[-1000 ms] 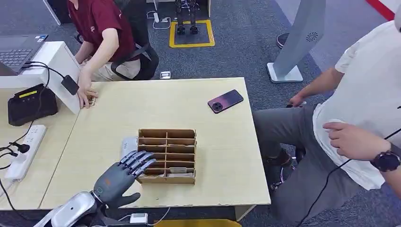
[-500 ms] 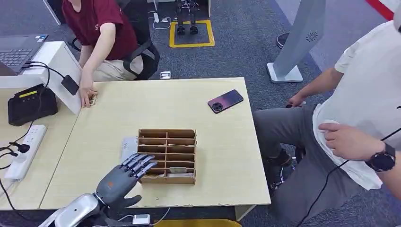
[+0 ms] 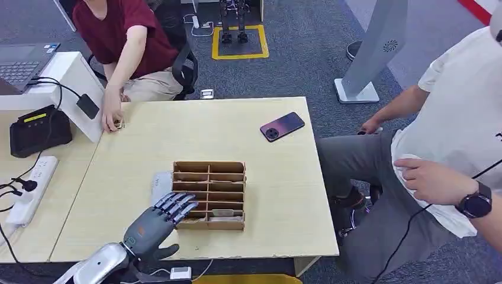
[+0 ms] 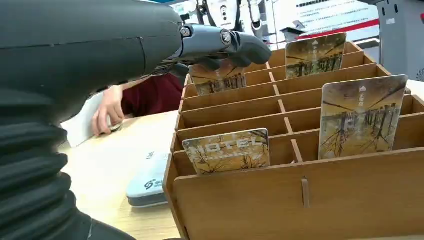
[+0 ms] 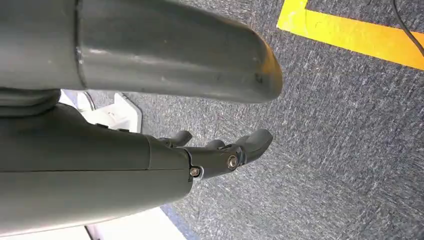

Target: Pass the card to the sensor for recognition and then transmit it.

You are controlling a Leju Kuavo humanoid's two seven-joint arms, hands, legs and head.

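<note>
A wooden card rack stands near the table's front edge, with several printed cards upright in its slots. The left wrist view shows a hotel card in the nearest row, a taller card beside it and another card farther back. My left hand hovers at the rack's near left corner, holding nothing. Its fingers stretch out over a card in a far slot; I cannot tell whether they touch it. The flat grey sensor lies against the rack's left side. My right hand hangs over carpet, holding nothing.
A phone lies at the table's far right. At the far left a person in a red top rests a hand on the table beside a white box, a black device and a power strip. A person in white sits to the right.
My left hand has lowered slightly, fingers still stretched over the rack. The person in red has leaned and shifted their hand a little.
</note>
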